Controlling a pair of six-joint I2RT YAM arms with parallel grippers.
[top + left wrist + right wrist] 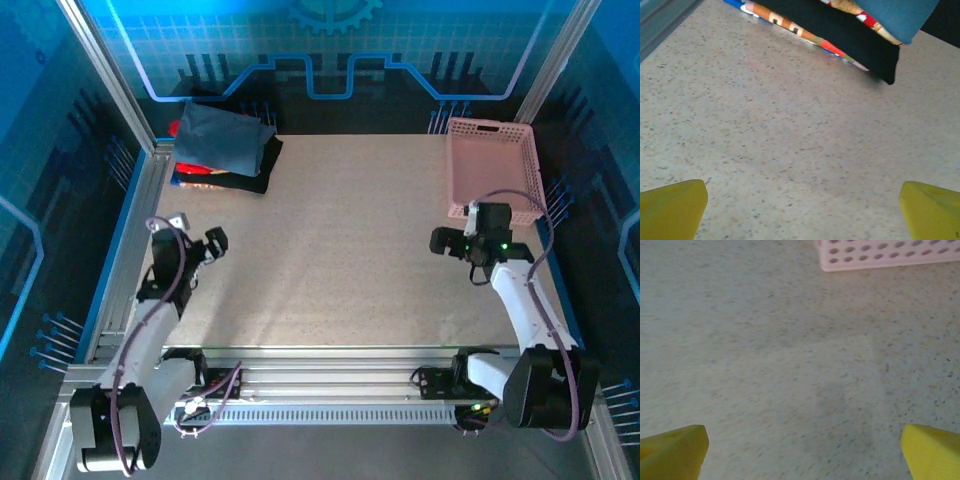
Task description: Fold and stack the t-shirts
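Pincers first: both are spread wide with nothing in them. The left pincer point(214, 244) hangs low over the left side of the speckled beige table point(340, 260), nose pointed at the pile. The right pincer point(447, 241) sits over the right side, just in front of the pink plastic lattice basket point(490, 126).

The folded t-shirts are piled in the far-left corner of the table. A plain slate-blue cloth shirt point(222, 135) is on top, a red printed shirt point(195, 172) peeks out under it, and a black shirt point(248, 180) lies lower down. Looks basically done to me.

What could go wrong? The blue one sits skewed and overhangs the others, so any bump could slide it off or flop it open. In the left wrist view the black shirt's corner is dead ahead of that pincer. If the arm pushes forward instead of backing away, I reckon it shoves the whole stack, maybe right off the table's far edge.
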